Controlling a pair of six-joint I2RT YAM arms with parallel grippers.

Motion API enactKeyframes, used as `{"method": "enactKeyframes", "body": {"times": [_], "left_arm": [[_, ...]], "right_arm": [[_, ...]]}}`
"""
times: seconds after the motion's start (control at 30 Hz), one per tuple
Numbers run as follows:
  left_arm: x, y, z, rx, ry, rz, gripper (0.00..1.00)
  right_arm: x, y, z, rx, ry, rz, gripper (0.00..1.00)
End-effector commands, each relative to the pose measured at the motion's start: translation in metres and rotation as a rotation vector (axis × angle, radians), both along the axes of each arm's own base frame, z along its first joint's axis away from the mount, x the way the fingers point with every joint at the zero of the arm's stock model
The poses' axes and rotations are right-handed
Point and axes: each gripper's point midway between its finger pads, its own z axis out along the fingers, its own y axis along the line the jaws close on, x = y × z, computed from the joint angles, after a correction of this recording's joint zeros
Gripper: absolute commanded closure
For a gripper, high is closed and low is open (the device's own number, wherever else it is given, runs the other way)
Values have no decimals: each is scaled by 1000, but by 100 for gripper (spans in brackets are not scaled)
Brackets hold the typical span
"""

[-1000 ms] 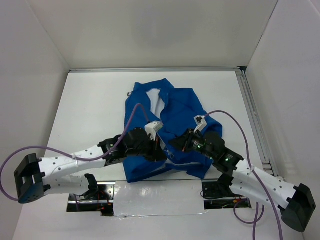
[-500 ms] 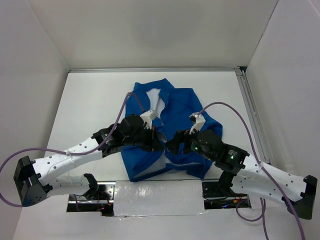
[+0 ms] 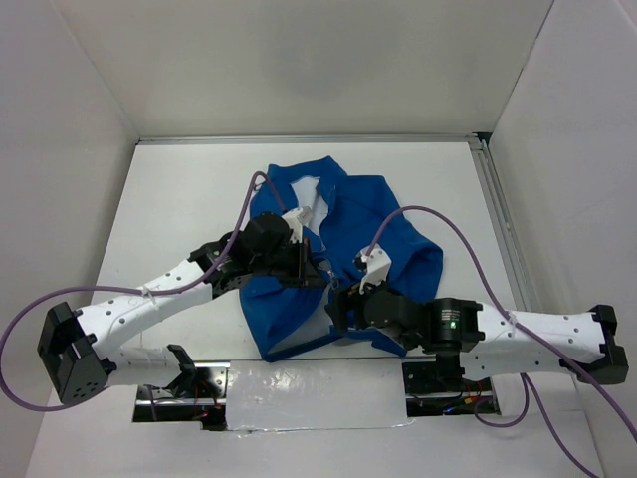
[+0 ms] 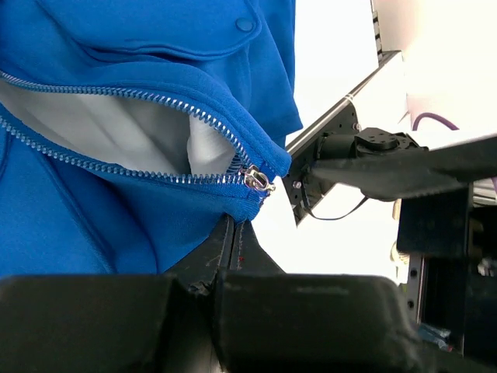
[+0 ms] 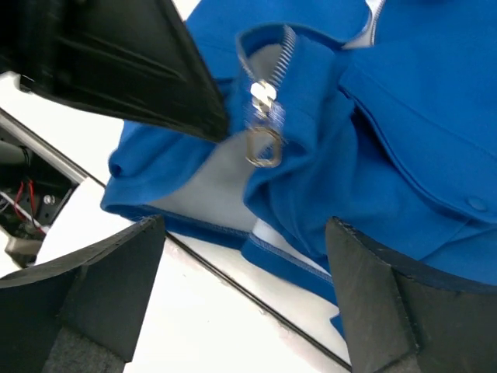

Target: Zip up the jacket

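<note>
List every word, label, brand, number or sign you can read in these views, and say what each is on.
None: no readable text shows in any view.
jacket: plain blue fabric, no print or tag visible.
zipper pull: bare metal; any stamp is too blurred to tell.
right arm: no lettering, only a green light.
left arm: no lettering visible.

This is a robotics lab test cell. A white bench (image 3: 179, 189) is boxed in by plain white walls (image 3: 299, 60), with an aluminium rail (image 3: 503, 239) along its right edge. Two robot arms (image 3: 149, 304) are bolted at the near edge and trail purple cables (image 3: 448, 221). Bare wiring (image 3: 199, 398) shows in the cut-outs by their bases.
</note>
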Motion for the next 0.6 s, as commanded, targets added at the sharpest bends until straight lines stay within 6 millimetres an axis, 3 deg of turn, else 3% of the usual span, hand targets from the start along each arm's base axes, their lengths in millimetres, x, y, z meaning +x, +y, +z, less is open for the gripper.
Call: {"method": "enactKeyframes", "body": {"times": [0.0, 0.13, 0.57], "left_arm": [[5, -9, 23, -56, -37, -29, 100], [2, -7, 25, -67, -44, -37, 100], [-6, -6, 27, -75, -53, -64, 100]], "right_arm": [[12, 2, 22, -8, -72, -74, 13], [16, 19, 21, -16, -98, -61, 30], [44, 35, 24, -36, -153, -135, 49]]}}
